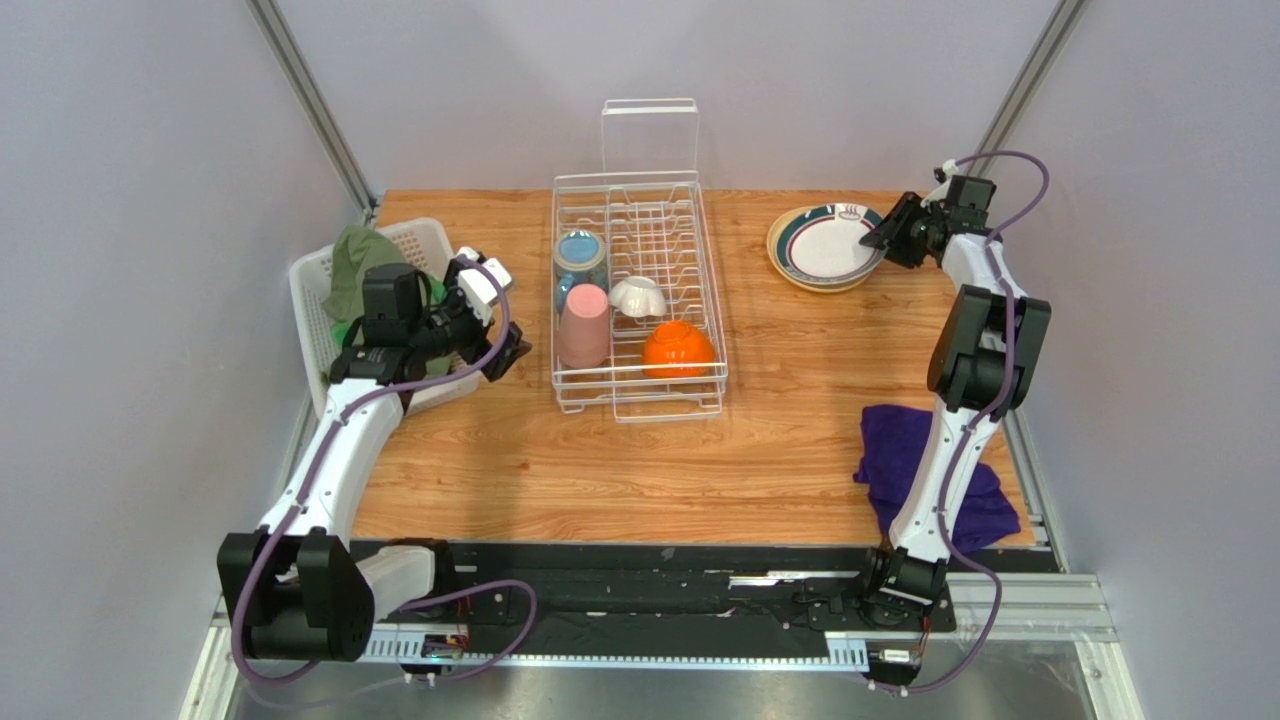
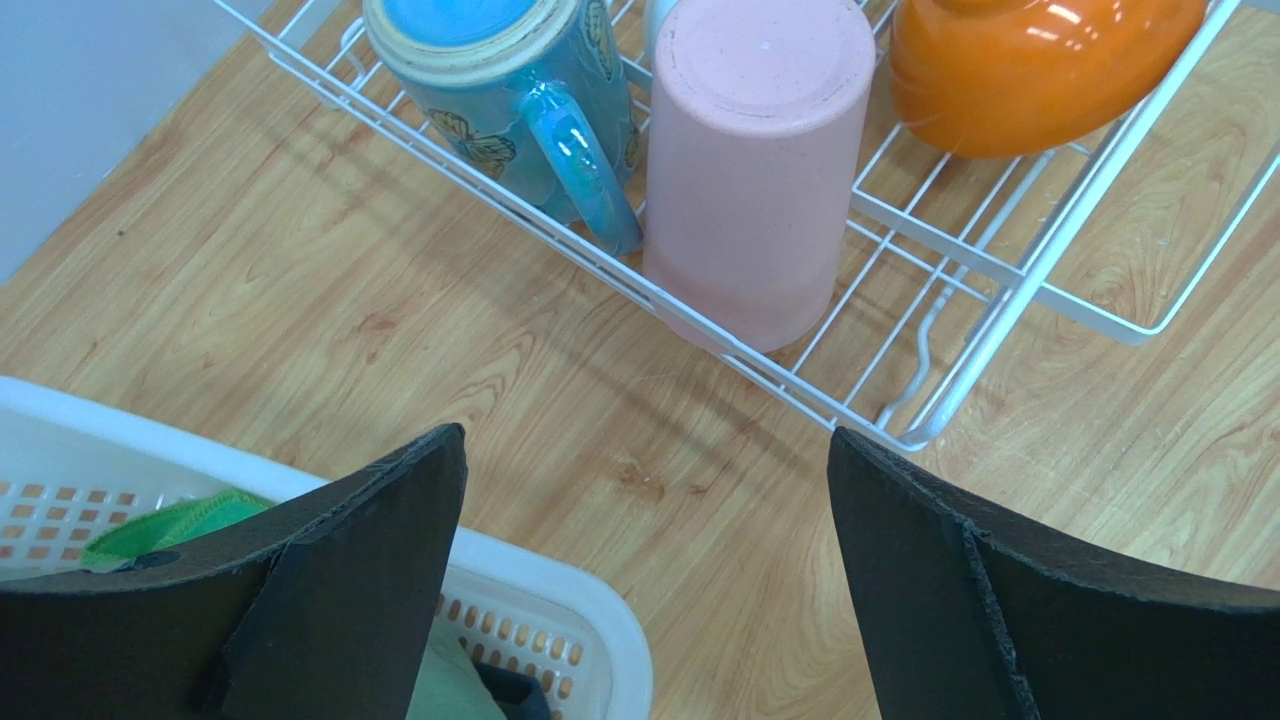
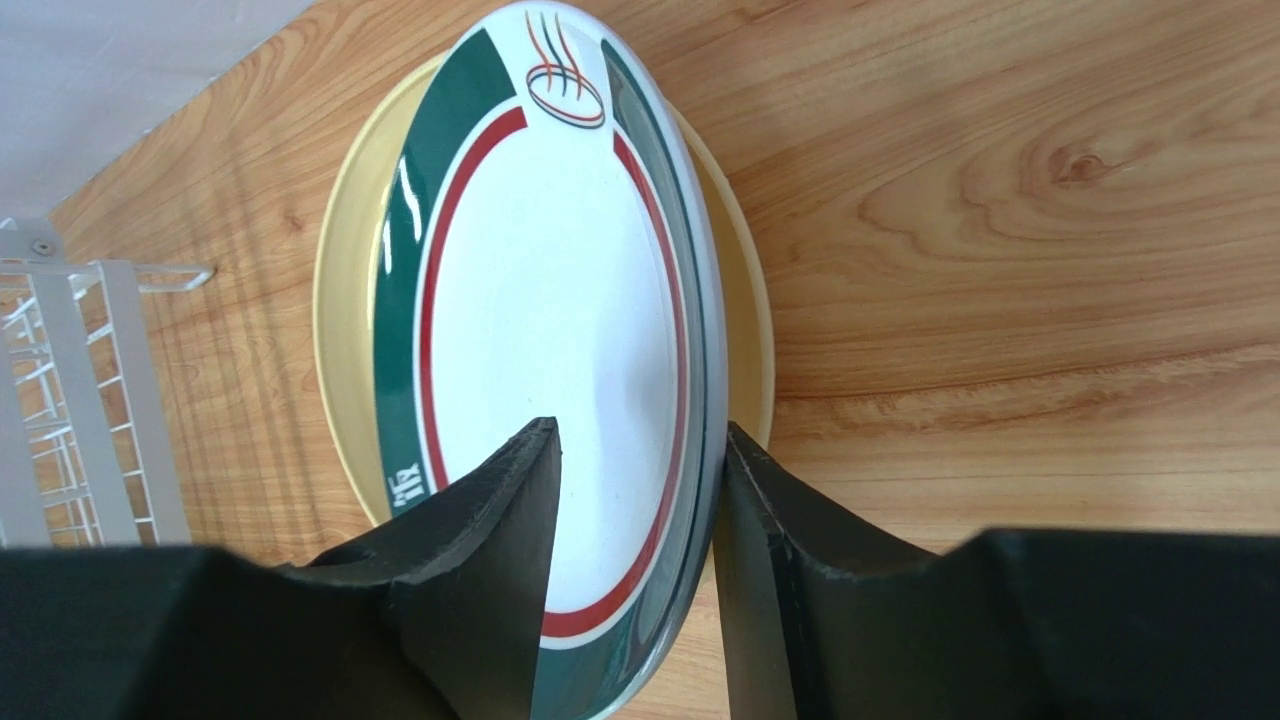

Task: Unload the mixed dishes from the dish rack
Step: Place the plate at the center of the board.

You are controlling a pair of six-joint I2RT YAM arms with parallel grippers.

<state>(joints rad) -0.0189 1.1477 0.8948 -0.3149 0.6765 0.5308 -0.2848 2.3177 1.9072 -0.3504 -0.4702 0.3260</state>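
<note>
While the right gripper (image 3: 639, 435) sits parted astride the plate (image 3: 556, 300) stacked right of the rack (image 1: 672, 240), the wide-spread left gripper (image 2: 646, 435) faces the racked pink cup (image 2: 759, 165), probably light, slick and breakable, best pinched across its wall.

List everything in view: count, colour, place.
dish rack: 1, white wire, table's middle back
mug: 1, blue, in rack
pink cup: 1, pink, in rack
small cup: 1, white, in rack
bowl: 1, orange, rack's near end
dark-rimmed plate: 1, white, back right
yellow plate: 1, pale yellow, under it
basket: 1, white, left edge
green cloths: at least 2, in basket
purple cloth: 1, near right
table: 1, wood
left end effector: black, open, between basket and rack
right end effector: black, open, astride dark-rimmed plate's rim
</note>
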